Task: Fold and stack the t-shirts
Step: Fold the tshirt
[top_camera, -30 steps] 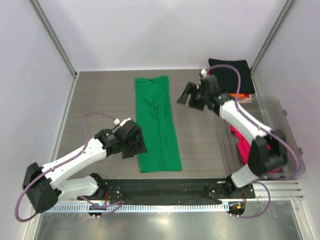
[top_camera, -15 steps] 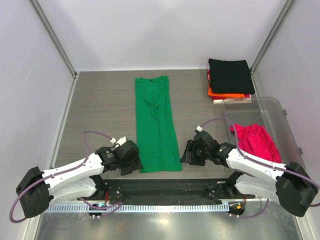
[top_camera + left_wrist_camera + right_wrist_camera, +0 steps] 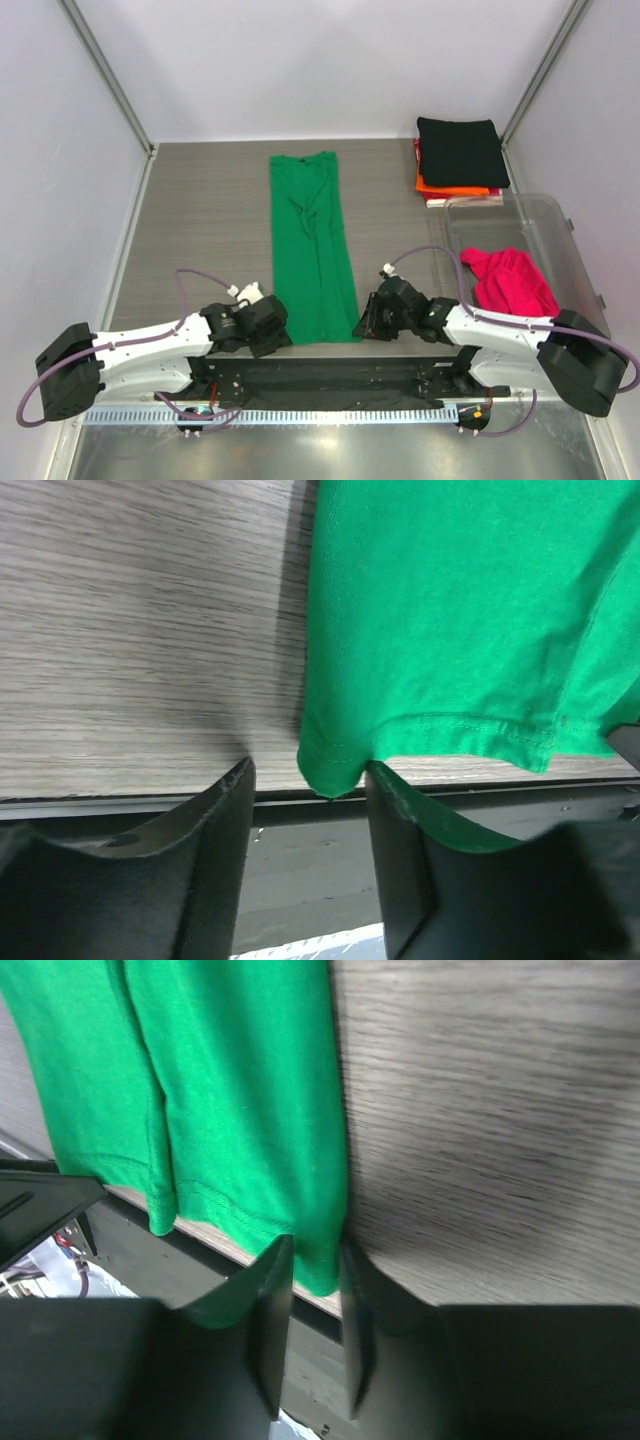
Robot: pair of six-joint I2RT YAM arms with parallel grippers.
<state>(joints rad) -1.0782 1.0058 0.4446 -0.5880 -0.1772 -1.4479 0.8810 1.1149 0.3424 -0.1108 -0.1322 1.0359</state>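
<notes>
No writing, label, brand mark or number can be read in any of the views. The green t-shirt (image 3: 314, 250) shows only plain cloth and a stitched hem, with no print or tag legible.

Bright, even light with soft shadows; wrist views show the table (image 3: 120, 630) grain clearly, the left claw (image 3: 308, 768) dark and unfocused.
</notes>
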